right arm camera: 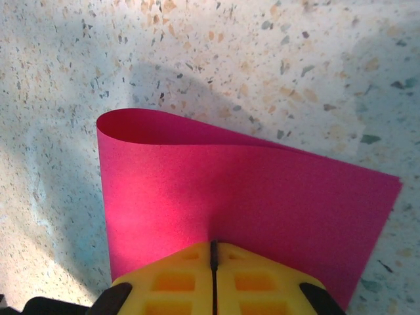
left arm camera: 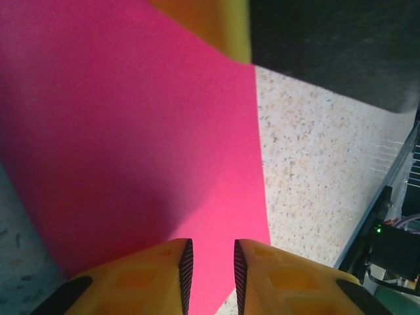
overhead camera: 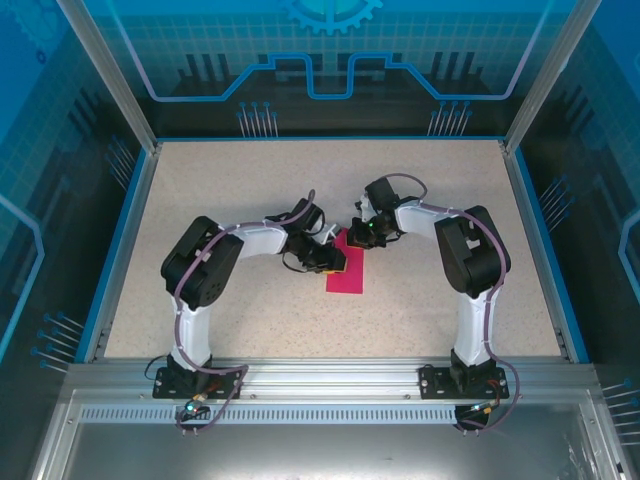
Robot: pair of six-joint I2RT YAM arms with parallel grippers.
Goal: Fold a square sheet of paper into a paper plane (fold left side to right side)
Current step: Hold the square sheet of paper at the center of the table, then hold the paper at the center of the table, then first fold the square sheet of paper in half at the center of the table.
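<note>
Plain magenta sheet (right arm camera: 249, 197) lies folded on speckled table (right arm camera: 197, 52).

Speckled tabletop (overhead camera: 240, 190) with blue rim (overhead camera: 118, 245)

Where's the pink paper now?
The thin magenta-pink sheet of paper lies mid-table in the top view, folded over, left gripper at its left edge, right gripper at its far end with jaws shut on it.

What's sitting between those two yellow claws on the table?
The pink paper sheet lies between the left gripper and the right gripper, seen in the top view.
</note>
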